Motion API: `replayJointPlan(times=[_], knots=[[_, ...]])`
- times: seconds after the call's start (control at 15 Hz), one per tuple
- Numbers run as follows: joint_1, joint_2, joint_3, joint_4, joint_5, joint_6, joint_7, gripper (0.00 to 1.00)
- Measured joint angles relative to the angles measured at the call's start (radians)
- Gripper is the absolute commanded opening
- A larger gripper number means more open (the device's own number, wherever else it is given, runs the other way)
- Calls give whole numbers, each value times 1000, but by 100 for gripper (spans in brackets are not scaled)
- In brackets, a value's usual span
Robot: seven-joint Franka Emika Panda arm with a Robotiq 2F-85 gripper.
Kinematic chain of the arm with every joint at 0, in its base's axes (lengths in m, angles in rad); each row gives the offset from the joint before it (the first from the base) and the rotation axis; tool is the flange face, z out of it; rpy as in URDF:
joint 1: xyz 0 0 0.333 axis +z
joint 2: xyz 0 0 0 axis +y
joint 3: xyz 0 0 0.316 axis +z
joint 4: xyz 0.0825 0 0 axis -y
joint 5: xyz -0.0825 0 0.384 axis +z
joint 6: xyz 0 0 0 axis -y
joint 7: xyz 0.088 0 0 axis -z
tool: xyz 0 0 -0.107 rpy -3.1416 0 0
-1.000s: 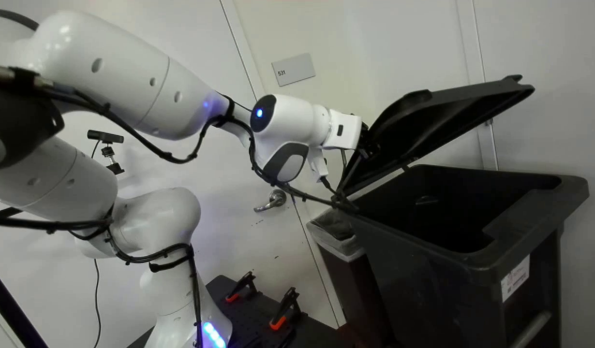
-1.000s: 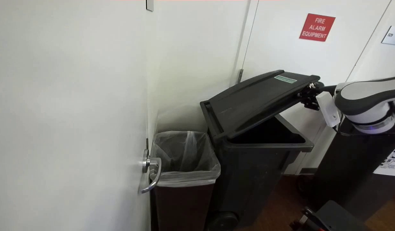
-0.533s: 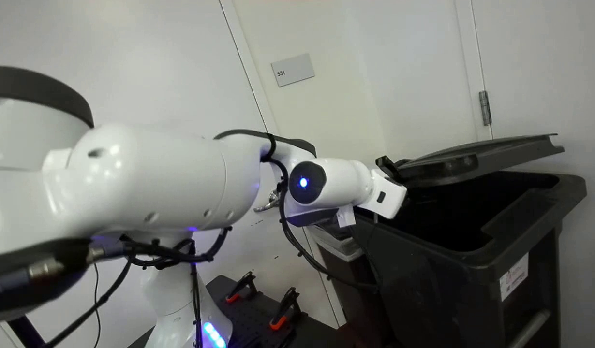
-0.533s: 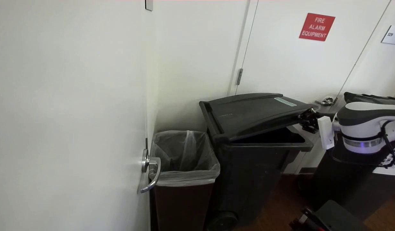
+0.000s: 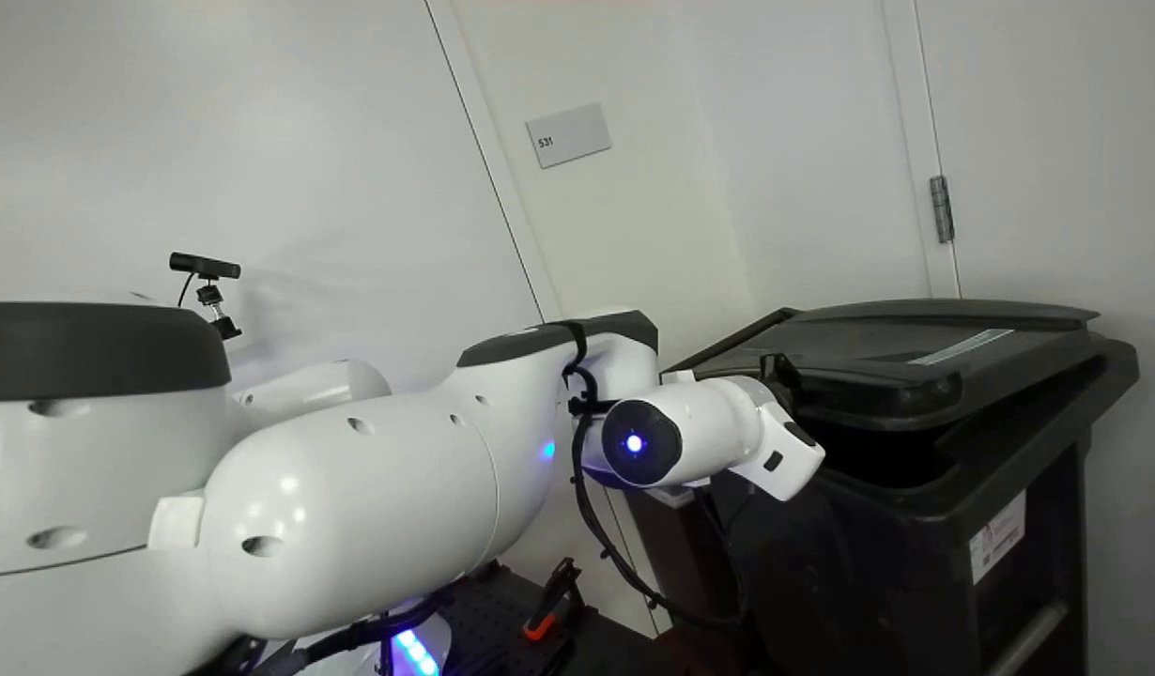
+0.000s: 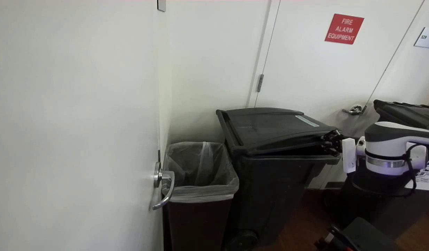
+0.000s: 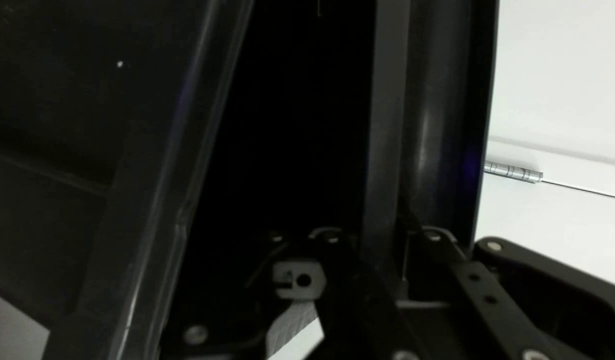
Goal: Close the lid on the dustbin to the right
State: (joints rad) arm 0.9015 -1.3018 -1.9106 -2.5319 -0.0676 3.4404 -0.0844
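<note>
- Lid (image 6: 266, 127) is sitting ajar over the dustbin (image 6: 266, 188), right of the bagged bin (image 6: 200, 221); 1 gap is showing at right.
- Gripper (image 7: 382, 235): jaws are standing astride the lid's right edge; spread and any hold are not showing clearly.
- Advising a slow downward arc, freeing the lower finger (image 7: 330, 240) before the rim (image 5: 1038, 437) is trapping it.

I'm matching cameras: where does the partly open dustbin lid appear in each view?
In an exterior view: lid right of centre, over the dustbin.
In an exterior view: lid right of centre, about mid-height.
Wrist view: lid, dark band right of centre.
Shared landmark: metal hinge, above the lid in both exterior views, right of it in the wrist view.
</note>
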Motion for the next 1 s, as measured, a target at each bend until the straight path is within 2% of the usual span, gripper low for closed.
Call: replayJointPlan(times=[0.07, 0.27, 0.53, 0.73, 1.0], knots=[[2, -2, 0, 4, 14, -4, -7, 41], [33, 15, -22, 14, 103, -14, -5, 66], [134, 109, -26, -30, 242, -64, 56, 96], [187, 238, 30, -101, 398, -71, 52, 100], [213, 419, 189, -175, 604, -47, 46, 100]])
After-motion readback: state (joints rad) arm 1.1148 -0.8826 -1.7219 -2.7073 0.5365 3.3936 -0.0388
